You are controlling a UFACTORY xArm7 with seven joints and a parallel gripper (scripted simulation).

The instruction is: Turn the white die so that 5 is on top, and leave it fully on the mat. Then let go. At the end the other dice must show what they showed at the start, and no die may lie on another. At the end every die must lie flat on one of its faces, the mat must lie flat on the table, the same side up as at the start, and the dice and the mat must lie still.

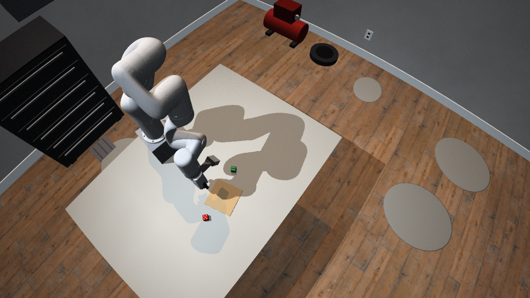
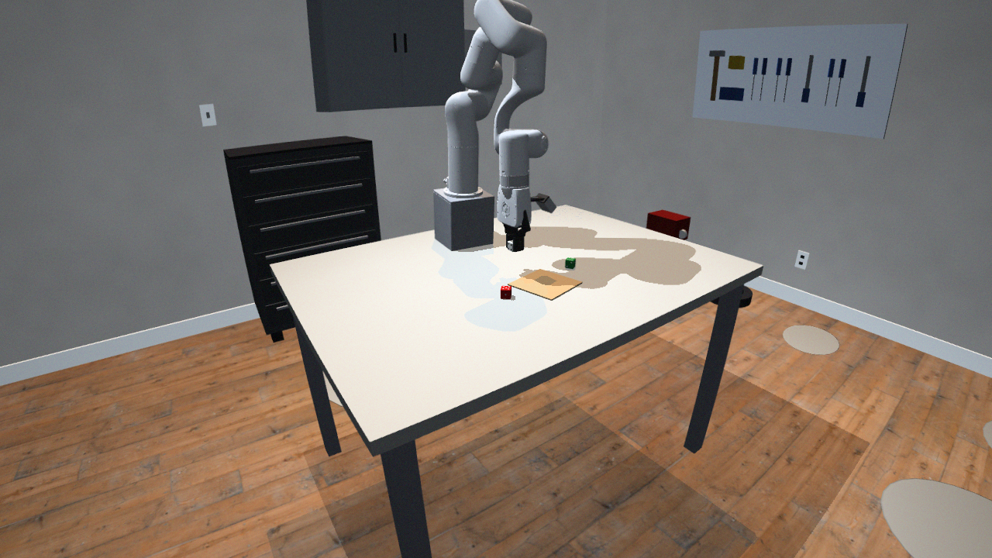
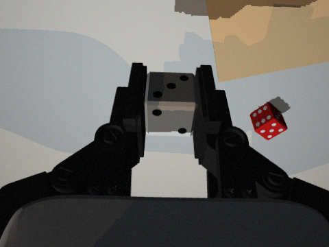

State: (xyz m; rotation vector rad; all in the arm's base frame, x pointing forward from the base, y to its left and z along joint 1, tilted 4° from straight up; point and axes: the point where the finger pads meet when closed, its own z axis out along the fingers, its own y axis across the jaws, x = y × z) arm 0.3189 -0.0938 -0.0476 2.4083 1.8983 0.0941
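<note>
My gripper (image 1: 206, 186) (image 2: 514, 244) (image 3: 170, 85) is shut on the white die (image 3: 171, 116) (image 2: 510, 246). In the wrist view the die shows a three on its far face and a two on the face nearer the camera. Its other faces are hidden. The gripper holds it above the table, off the robot-side edge of the orange mat (image 1: 231, 208) (image 2: 552, 292) (image 3: 240, 68), which lies flat. A red die (image 1: 205, 217) (image 2: 505, 292) (image 3: 268, 121) lies off the mat with five on top. A green die (image 1: 233, 169) (image 2: 570, 263) lies off the mat's other side, apparently six on top.
The pale table (image 1: 122, 222) (image 2: 388, 360) carries the arm's grey base block (image 1: 162, 152) (image 2: 463, 220). Shadows of the arm fall across the table and mat. A black drawer cabinet (image 1: 55, 88) (image 2: 304, 208) stands beyond the table.
</note>
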